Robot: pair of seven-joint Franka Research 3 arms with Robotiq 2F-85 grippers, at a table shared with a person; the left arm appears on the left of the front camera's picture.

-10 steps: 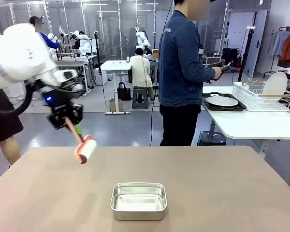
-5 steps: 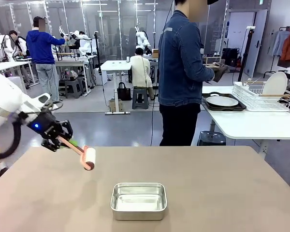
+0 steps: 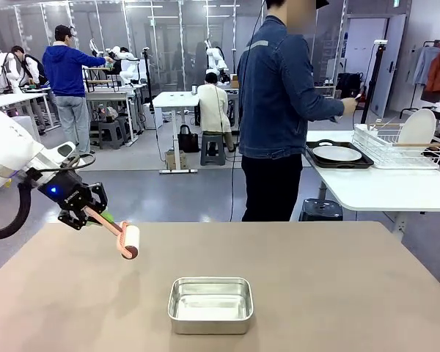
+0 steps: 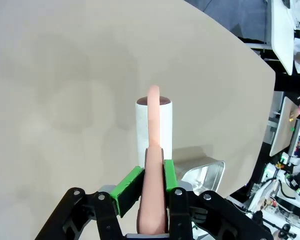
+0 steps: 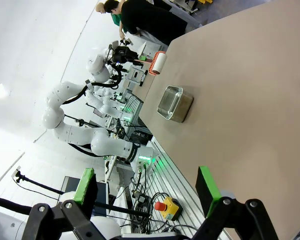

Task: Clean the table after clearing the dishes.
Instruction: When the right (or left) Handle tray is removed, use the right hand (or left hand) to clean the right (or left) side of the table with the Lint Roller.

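- Since the earlier front frames the left gripper [image 3: 88, 213] has dropped from high above the table's far-left part to just over its far-left edge; the pink-handled lint roller with white paper drum [image 3: 127, 239] came down with it and shifted slightly left in the last half second.
- Left gripper clamped narrow on the roller's pink handle; in the left wrist view the green pads [image 4: 126, 189] press both sides of the handle, drum [image 4: 154, 126] pointing away over bare tabletop.
- Cannot tell from the front view whether the drum touches the top or sits just above it.
- Right gripper [image 5: 147, 187] spread wide, nothing between its fingers, hanging over the table's near side.
- Large rectangular matte brown-taupe table [image 3: 337, 293]: the small shiny rectangular steel pan [image 3: 210, 303] sits at near centre, well apart from the roller.
- Open room: the whole right half of the top and the left near corner are bare; the far edge runs straight behind the roller.
- Dishes are off the brown table: round white plate on a dark handled tray [image 3: 339, 155] rests on the white side table [image 3: 381, 187] at right, just beside a white wire dish rack [image 3: 403, 147] with a plate standing in it.
- Person in a blue denim jacket [image 3: 279, 95] stands at the far side, turned toward the side table, hand [image 3: 347, 106] raised over it.
- No readable writing, brand or label in any view except ROBOTIQ on the left gripper; the rest too small or blurred.
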